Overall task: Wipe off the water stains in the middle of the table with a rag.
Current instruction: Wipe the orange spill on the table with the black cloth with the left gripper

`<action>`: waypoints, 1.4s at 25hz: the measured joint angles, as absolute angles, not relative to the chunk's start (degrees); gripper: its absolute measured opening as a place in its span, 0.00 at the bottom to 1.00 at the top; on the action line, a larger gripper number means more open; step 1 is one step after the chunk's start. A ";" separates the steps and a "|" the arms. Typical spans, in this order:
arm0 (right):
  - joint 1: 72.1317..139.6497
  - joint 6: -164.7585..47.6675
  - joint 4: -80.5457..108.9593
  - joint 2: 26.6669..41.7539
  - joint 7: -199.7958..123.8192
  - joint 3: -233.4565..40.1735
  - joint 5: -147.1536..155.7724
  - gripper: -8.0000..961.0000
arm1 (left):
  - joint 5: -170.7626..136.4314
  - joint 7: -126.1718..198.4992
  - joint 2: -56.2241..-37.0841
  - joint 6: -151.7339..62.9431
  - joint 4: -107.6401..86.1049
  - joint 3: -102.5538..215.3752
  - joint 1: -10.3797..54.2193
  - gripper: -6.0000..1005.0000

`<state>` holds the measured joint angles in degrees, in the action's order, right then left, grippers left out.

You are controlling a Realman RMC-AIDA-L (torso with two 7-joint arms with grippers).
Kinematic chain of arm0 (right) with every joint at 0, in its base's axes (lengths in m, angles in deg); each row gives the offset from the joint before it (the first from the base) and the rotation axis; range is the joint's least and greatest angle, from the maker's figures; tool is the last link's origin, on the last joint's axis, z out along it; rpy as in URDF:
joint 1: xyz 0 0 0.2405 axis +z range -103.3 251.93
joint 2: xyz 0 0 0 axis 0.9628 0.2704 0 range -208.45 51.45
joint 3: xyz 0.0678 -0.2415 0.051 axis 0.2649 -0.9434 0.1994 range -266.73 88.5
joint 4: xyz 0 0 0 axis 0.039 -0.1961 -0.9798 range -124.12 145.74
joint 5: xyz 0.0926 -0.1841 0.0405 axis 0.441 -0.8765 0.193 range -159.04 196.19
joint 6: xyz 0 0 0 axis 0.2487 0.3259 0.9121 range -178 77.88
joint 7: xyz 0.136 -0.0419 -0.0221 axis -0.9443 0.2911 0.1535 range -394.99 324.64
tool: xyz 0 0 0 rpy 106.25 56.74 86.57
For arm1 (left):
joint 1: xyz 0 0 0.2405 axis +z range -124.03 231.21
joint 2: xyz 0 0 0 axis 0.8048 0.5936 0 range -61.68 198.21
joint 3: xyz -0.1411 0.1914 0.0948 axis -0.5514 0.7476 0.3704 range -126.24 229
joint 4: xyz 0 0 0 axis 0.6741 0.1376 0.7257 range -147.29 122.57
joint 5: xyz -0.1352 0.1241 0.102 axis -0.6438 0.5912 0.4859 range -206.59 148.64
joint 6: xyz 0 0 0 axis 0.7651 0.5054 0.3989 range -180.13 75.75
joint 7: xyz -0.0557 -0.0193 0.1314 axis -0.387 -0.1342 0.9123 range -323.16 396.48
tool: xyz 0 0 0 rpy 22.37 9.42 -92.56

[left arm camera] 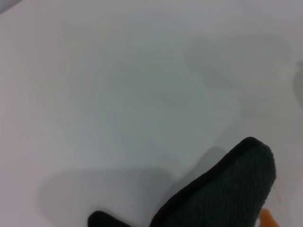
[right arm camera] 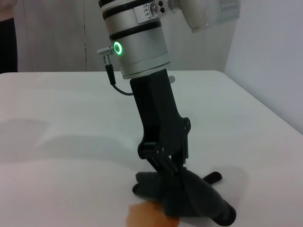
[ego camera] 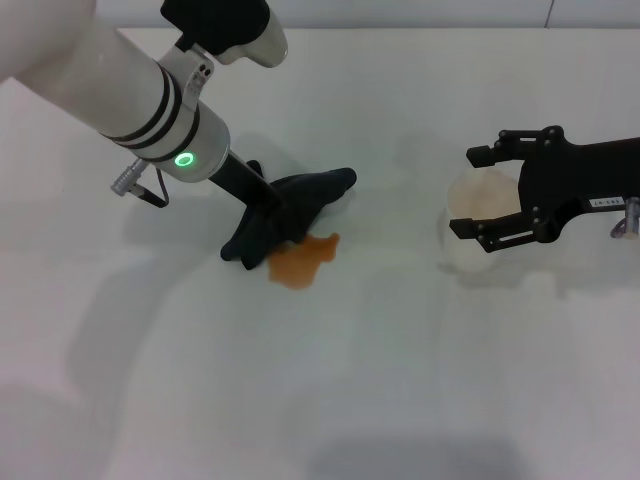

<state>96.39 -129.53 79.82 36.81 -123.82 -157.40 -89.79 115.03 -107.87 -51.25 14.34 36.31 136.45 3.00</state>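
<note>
The black rag lies on the white table, its near edge touching the orange water stain in the middle. My left gripper presses down on the rag and is shut on it. In the right wrist view the left gripper pinches the rag beside the stain. The left wrist view shows a rag corner and a sliver of orange stain. My right gripper is open around a white paper cup at the right.
The cup stands on the table well to the right of the stain. The table's far edge runs along the top of the head view.
</note>
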 joint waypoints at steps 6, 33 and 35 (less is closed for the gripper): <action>96.49 -129.43 79.80 36.81 -123.80 -157.40 -89.79 0.91 | 113.70 -107.83 -51.36 11.46 33.99 138.88 2.71 0.10; 96.59 -128.86 79.19 36.80 -123.76 -157.17 -89.87 0.91 | 106.33 -102.29 -51.13 14.61 36.23 142.46 2.90 0.11; 96.57 -128.83 79.19 36.77 -123.76 -157.07 -89.87 0.91 | 106.09 -101.48 -51.15 15.64 39.39 142.73 4.25 0.11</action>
